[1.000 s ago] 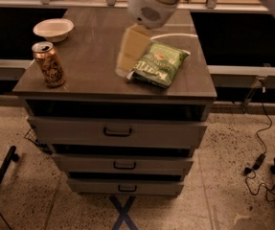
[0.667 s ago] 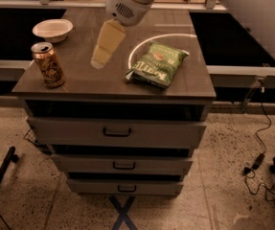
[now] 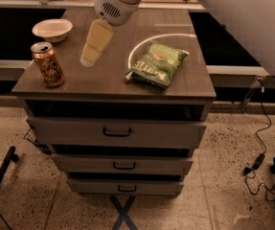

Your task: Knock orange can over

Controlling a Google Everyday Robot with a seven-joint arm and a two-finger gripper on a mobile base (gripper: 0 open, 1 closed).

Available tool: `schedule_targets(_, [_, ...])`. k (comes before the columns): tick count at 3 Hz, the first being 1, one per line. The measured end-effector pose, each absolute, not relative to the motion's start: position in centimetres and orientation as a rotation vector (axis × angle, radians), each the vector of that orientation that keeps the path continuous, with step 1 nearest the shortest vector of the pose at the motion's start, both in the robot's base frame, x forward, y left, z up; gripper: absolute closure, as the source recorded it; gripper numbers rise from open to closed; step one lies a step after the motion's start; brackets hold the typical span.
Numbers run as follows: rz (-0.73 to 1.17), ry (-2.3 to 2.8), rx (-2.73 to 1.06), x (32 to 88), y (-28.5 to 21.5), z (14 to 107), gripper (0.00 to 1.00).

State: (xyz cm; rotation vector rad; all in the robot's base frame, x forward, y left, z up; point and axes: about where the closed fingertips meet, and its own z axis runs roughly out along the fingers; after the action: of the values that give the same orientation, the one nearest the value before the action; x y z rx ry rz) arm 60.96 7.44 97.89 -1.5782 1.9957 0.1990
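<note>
one orange can (image 3: 48, 65) stands upright, apart, left of the hand (image 3: 90, 56) (grip unclear).

Our arm (image 3: 233, 28) reaches in from the upper right, white wrist (image 3: 115, 4) angled down-left; our gripper (image 3: 88, 60) hangs below it, over the worktop's (image 3: 108, 83) left half.

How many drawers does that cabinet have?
3, stacked down the front: top drawer, middle drawer, bottom drawer. None seem hidden. The gripper hovers over the cabinet top, near the orange can.
</note>
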Motion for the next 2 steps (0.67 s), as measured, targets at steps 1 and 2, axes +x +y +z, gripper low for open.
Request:
schedule_targets(1, [0.235,1.955,-1.565,62.1,9.3,97.5,0.0])
schedule_targets(2, [0.297,1.928,-1.504,63.6,11.3,96.3,0.0])
